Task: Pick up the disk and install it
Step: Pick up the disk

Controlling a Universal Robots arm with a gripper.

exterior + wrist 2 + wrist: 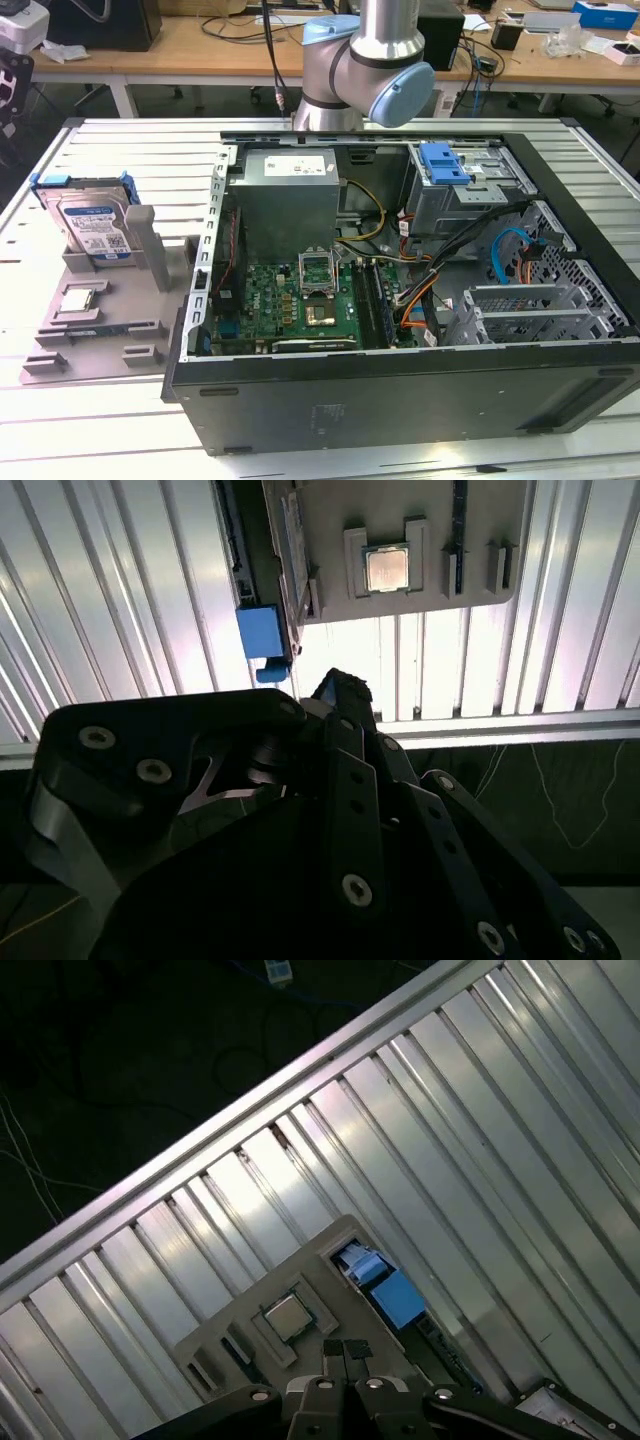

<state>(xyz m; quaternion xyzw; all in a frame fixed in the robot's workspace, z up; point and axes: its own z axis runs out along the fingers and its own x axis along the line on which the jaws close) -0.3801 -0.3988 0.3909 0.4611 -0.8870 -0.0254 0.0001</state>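
Although the gripper (346, 1352) is partly cut off at the frame edge, its tips appear drawn together on nothing in the first wrist view. Just beyond them lies a grey fixture (310, 1260) holding a small square chip (288, 1317). Beside the chip is the disk (385, 1288), seen edge-on, so little but its blue carrier shows. In the exterior view the disk stands on edge at the frame's left, label outward, well apart from the open computer case (400, 400). The arm (365, 60) sits at upper centre, cut off by the frame's top.

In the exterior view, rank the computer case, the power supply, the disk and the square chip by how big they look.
1. computer case
2. power supply and disk: look about alike, so I won't rank them
3. square chip
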